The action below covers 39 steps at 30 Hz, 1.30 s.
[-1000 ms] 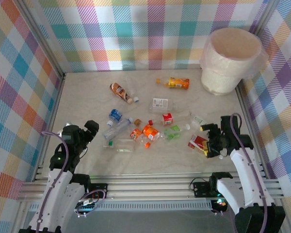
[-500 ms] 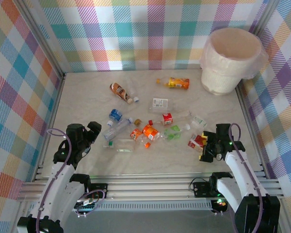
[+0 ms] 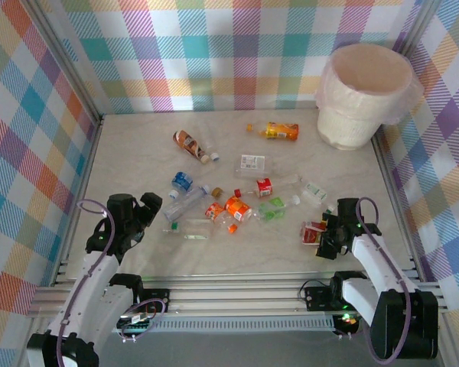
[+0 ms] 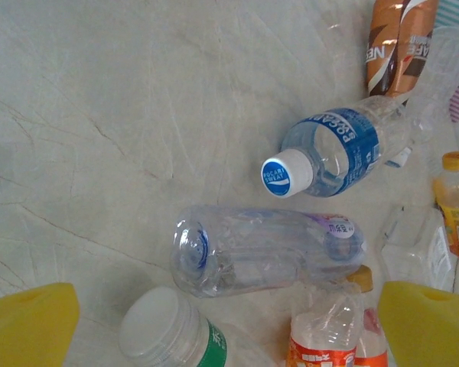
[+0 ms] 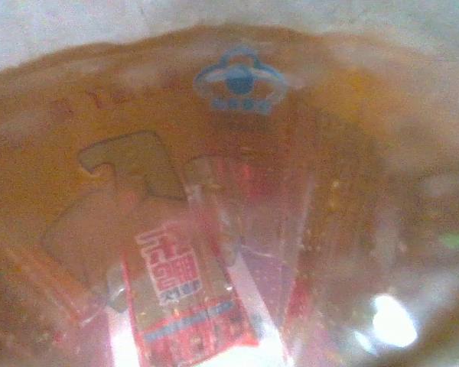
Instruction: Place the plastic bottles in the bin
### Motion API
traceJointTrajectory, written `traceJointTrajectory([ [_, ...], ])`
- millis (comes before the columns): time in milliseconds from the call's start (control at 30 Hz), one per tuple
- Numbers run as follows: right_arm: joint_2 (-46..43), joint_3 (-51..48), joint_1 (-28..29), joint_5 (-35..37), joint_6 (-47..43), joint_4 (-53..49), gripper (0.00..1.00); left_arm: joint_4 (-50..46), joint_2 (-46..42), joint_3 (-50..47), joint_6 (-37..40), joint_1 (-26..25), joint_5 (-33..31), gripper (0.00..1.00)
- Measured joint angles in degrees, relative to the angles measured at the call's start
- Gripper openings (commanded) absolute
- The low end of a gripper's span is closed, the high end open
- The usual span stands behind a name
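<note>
Top external: bin (image 3: 356,122), far-rt table (image 3: 138,160) corner

A crushed red bottle (image 3: 311,228) lies right at the right gripper (image 3: 323,235). Just ahead of the left gripper (image 4: 229,325) a clear bottle (image 4: 268,248) lies on its side, with a capped blue bottle (image 4: 329,149) beyond it and a brown bottle (image 4: 398,46) farther on. The cream bin (image 3: 352,126) stands upright, well ahead of the right gripper.

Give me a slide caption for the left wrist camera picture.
Open left end effector above a clear bottle on its side, with a blue-labelled bottle and a brown-labelled bottle lying beyond.
</note>
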Motion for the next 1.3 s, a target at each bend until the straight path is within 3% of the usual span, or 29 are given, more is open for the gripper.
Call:
traceJointTrajectory([
  [367, -4.2, -1.4, 0.0, 2.2, -5.0, -0.5, 0.68, 3.7, 3.8, 2.0, 2.7, -5.1, 0.9, 1.00],
  [667, -16.6, -2.1, 0.0, 5.3, -19.5, -1.7, 0.56, 13.9, 8.5, 4.1, 6.8, -12.4, 2.0, 1.00],
  [933, -26.8, 0.0, 0.0, 3.5, -38.4, 0.4, 0.53, 26.2, 15.2, 6.8, 12.5, -19.3, 7.1, 1.00],
  [1100, -25.4, 5.6, 0.0, 0.0, -48.8, 8.0, 0.53, 31.9, 19.4, 8.9, 13.3, -20.7, 7.9, 1.00],
  [1300, -15.6, 11.9, 0.0, -2.9, -55.6, 21.9, 0.52, 34.9, 23.1, 9.9, 12.4, -22.4, 6.7, 1.00],
])
